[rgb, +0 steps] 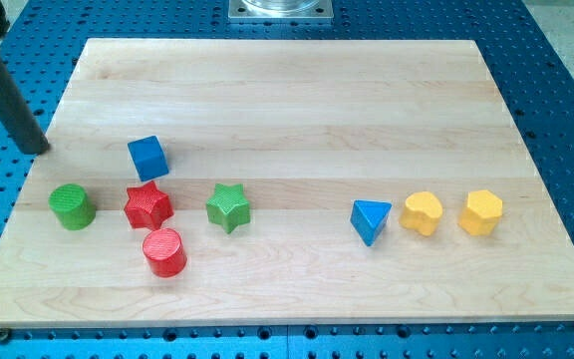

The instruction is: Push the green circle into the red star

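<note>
The green circle [72, 205] stands near the board's left edge. The red star [147, 205] lies just to its right, with a small gap between them. My tip [38, 148] is at the view's upper left, at the board's left edge, above and left of the green circle and clear of every block.
A blue cube [148, 157] sits just above the red star, a red circle [164, 251] just below it, and a green star [228, 207] to its right. On the right are a blue triangle [371, 220] and two yellow blocks [423, 212] [481, 211]. The wooden board [297, 100] lies on a blue perforated table.
</note>
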`<state>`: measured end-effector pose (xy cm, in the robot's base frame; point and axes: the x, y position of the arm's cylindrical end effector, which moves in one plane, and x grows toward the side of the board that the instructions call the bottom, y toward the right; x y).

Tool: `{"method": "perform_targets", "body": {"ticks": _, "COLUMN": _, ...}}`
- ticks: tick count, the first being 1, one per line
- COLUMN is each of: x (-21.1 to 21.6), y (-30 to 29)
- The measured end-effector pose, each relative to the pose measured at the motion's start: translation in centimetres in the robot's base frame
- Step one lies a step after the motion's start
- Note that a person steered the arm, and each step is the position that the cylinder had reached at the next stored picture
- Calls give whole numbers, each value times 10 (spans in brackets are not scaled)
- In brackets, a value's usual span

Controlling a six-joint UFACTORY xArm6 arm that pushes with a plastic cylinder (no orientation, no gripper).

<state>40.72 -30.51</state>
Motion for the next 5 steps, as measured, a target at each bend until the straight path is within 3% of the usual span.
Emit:
{"method": "perform_targets", "body": {"ticks": 1, "x": 38, "y": 0}}
{"method": "perform_targets", "body": {"ticks": 2, "x": 122, "y": 0}}
{"method": "perform_targets", "body": {"ticks": 5, "x": 81, "y": 99}}
